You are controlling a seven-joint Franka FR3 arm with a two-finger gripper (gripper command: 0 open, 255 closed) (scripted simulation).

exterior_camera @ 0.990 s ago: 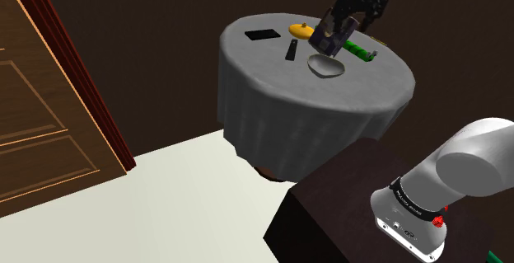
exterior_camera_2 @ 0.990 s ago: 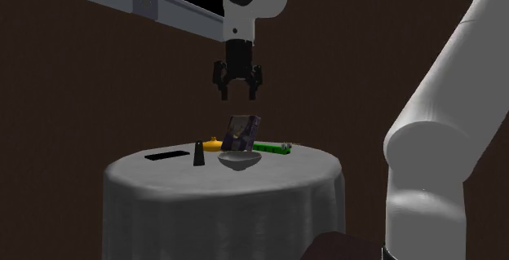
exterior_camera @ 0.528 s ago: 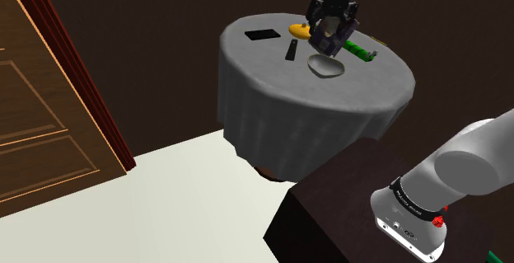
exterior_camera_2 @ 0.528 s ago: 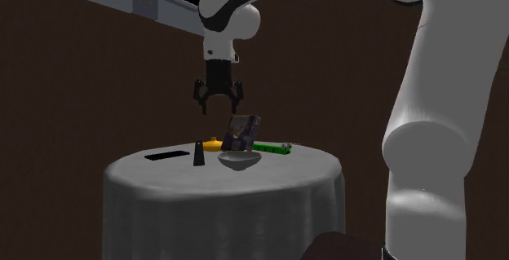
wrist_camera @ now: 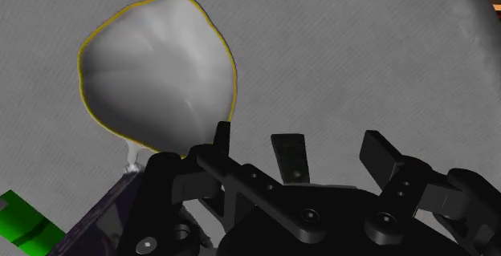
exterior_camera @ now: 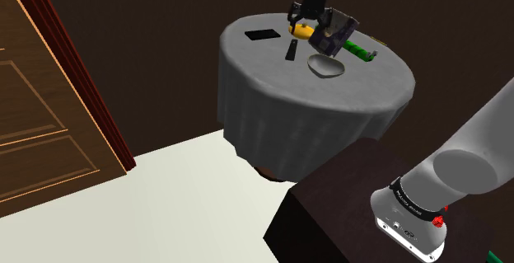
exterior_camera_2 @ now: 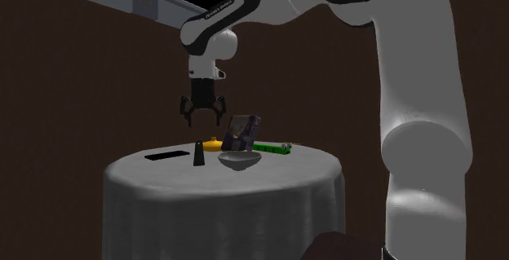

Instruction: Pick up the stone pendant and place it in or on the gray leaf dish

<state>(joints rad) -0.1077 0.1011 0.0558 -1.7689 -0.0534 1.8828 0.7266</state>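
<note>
A small dark tapered piece (exterior_camera: 291, 50) (exterior_camera_2: 198, 154), the likeliest stone pendant, stands on the round grey-clothed table (exterior_camera: 354, 105). Beside it sits the grey leaf dish (exterior_camera: 325, 65) (exterior_camera_2: 239, 160), empty, with a thin yellowish rim in the wrist view (wrist_camera: 156, 78). My black gripper (exterior_camera_2: 201, 116) (exterior_camera: 313, 24) hangs open above the table, roughly over the dark piece and well clear of it. In the wrist view the fingers (wrist_camera: 289, 156) stand apart with the dark piece showing between them, on the table below, and the gripper (wrist_camera: 333, 148) is beside the dish.
A purple card (exterior_camera: 334, 39) (exterior_camera_2: 242, 134) leans upright behind the dish, close to the gripper. A yellow object (exterior_camera: 301, 30), a green bar (exterior_camera: 359, 51) and a flat black rectangle (exterior_camera: 262, 34) also lie on the table. A wooden door (exterior_camera: 41, 113) stands at the shoulder view's left.
The gripper has moved toward the second exterior view's left and lower, from above the purple card to above the dark piece. It stayed open. Nothing on the table moved.
</note>
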